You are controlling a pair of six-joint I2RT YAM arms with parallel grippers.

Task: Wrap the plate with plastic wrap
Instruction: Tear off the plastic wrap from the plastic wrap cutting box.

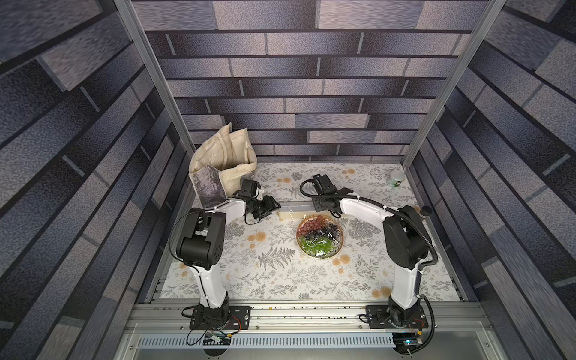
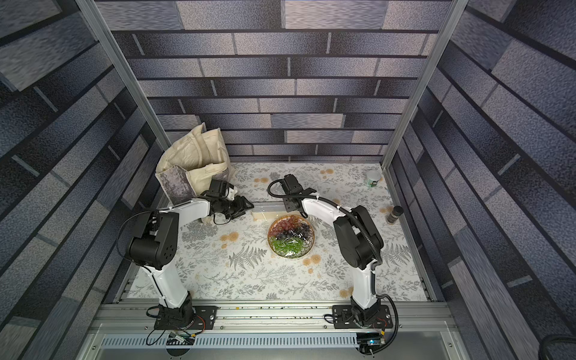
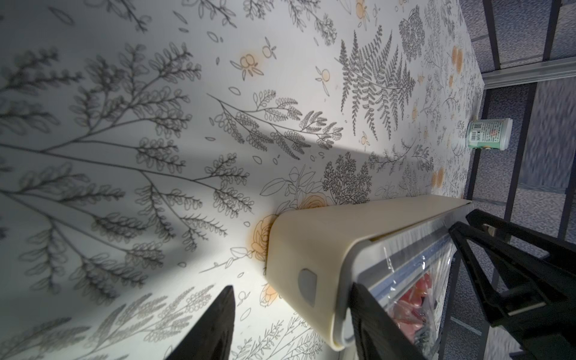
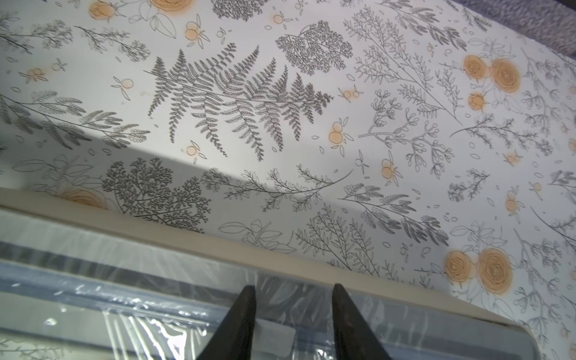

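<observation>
Ribbed aluminium rail (image 1: pixel 296 314) runs along the near edge and carries both arm bases. Beyond it lies a matte tablecloth (image 1: pixel 265 274) printed with grey ferns and orange blooms.

Toward the right arm's side of centre sits the plate (image 1: pixel 330 254), round and shallow with a gold-tan rim, bearing red, dark and green grapes (image 1: pixel 318 241). The plastic wrap (image 4: pixel 140 321) is thin, clear and crinkled. It glints over the fruit in both top views, though its edges are too faint to trace.

Just behind the plate lies the dispenser box (image 1: pixel 294 212), smooth cream with a grey lid. Its long axis runs side to side, parallel to the back wall, and its right end is hidden under the right wrist.

The left gripper (image 3: pixel 293 290) stands wide at the box's left end: one finger is clear of the box over bare cloth, the other overlaps the lid. The right gripper (image 4: pixel 294 288) hangs over the film slot, its fingers a narrower gap apart. A small pale tab shows between them, but whether it is touched cannot be made out.

Farther back, a soft, creased cream tote bag (image 1: pixel 224 156) slumps in the left corner. A white-lidded jar (image 1: pixel 396 178) stands in the right corner.
</observation>
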